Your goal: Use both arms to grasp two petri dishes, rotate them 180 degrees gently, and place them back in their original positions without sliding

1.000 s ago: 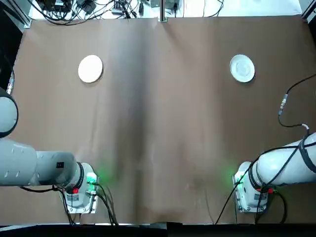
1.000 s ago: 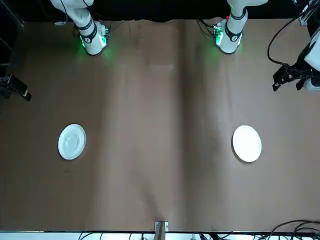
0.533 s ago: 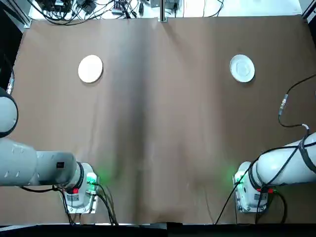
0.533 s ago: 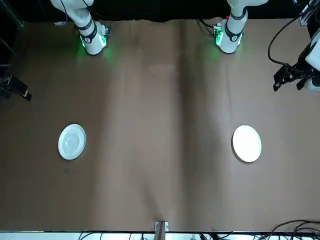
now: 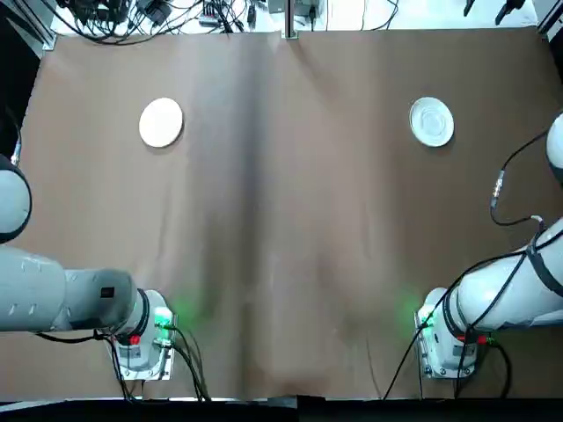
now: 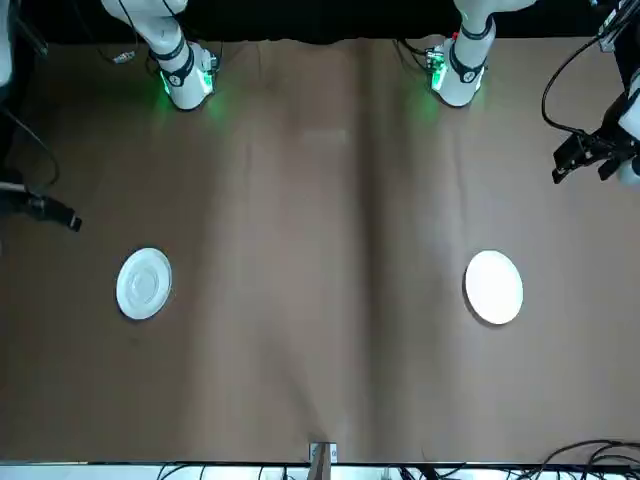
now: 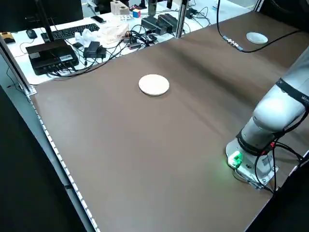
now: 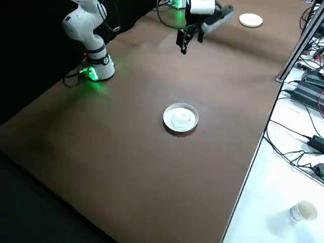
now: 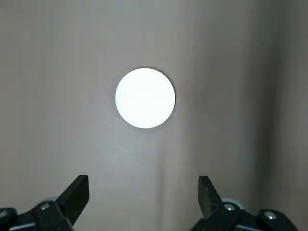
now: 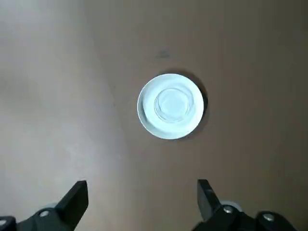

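Dishes [image 5: 161, 122] [image 5: 432, 121] lie apart near the table's [image 5: 290, 211] far corners; both grippers [image 9: 143, 190] [image 10: 143, 192] hover spread (approach stage, I judge); next, lower each gently.

1. No text, label, brand, number or sign can be read on anything.
2. In the top view, a small dark square mark [image 5: 107, 293] sits on the left arm [image 5: 53, 290], toward 8 o'clock from the middle of the worktop [image 5: 290, 229]; whether it bears characters cannot be told.
3. In the same view, tiny markings [image 5: 134, 352] show on the pale base of the left arm, toward 7 o'clock, too small to read.
4. Similar tiny markings [image 5: 460, 351] show on the base of the right arm [image 5: 510, 290], toward 4 o'clock, likewise too small to read.
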Controlling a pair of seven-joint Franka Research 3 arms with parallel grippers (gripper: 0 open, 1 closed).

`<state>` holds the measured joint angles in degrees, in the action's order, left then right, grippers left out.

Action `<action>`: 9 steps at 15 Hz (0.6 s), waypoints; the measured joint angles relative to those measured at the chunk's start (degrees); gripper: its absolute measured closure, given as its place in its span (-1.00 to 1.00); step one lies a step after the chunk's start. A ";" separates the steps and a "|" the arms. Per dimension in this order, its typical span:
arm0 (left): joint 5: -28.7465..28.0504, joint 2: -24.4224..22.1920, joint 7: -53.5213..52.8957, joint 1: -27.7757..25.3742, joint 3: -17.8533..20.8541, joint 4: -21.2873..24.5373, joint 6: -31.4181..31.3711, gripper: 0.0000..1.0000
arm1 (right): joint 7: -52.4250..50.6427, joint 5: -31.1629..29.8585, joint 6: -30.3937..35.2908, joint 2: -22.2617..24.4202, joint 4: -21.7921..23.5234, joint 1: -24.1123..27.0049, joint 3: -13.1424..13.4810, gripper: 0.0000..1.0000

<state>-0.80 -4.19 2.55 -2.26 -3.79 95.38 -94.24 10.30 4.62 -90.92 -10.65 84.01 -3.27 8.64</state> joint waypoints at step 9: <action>0.00 2.16 -20.74 0.15 -0.51 12.00 -10.98 -0.97 | 32.98 0.09 -13.76 -9.01 5.03 0.84 0.01 -1.00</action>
<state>-0.80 -2.03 -18.19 -2.11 -4.30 107.38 -105.22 43.28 4.71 -104.68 -19.66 89.04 -2.44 8.65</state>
